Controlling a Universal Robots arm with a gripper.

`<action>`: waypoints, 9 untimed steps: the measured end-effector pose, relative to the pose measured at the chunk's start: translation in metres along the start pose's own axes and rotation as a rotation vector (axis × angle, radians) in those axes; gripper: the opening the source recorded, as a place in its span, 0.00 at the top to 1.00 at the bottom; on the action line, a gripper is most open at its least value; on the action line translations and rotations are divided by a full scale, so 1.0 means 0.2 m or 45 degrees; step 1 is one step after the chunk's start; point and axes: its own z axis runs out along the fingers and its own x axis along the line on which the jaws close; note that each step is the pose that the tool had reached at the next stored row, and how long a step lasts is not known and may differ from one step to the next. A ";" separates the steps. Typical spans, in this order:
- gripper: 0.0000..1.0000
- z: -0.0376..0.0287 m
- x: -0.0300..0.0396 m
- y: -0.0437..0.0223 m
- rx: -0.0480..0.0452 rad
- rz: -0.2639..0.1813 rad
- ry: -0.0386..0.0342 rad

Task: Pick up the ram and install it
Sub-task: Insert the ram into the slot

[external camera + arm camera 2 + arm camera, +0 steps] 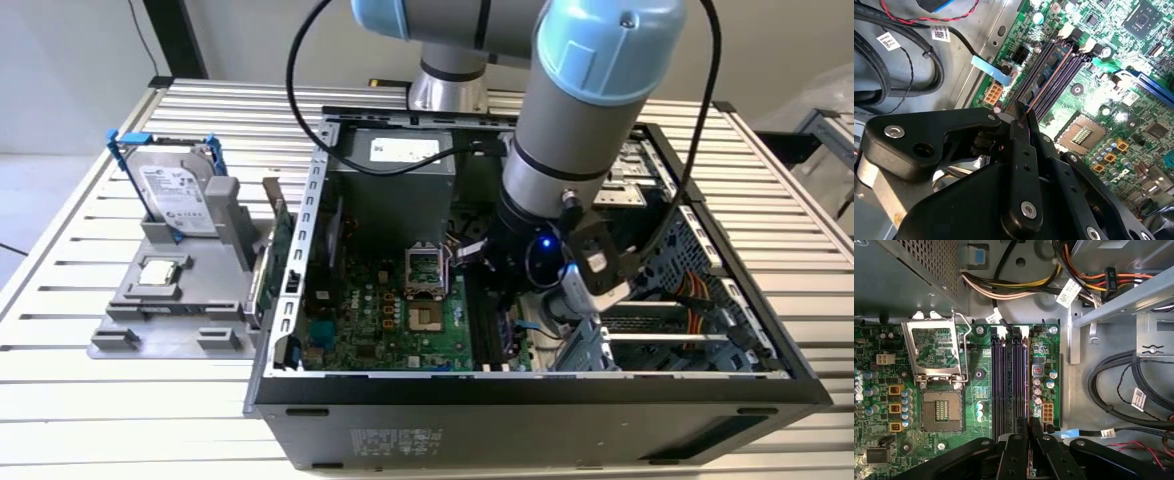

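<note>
Inside the open computer case, the hand holds the ram edge-on.
Its fingers pinch the thin stick just over the motherboard's long memory slots; beyond, the empty processor socket.

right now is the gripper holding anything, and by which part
The gripper is shut on the ram, a thin board seen edge-on. The jaws pinch it at the upper edge near its middle, over the motherboard's memory slots.
</note>
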 end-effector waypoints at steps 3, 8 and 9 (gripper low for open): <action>1.00 0.004 0.000 0.000 0.000 0.001 0.0074; 1.00 0.009 -0.001 -0.001 0.001 0.005 0.0078; 1.00 0.010 -0.004 0.000 0.001 0.005 0.0072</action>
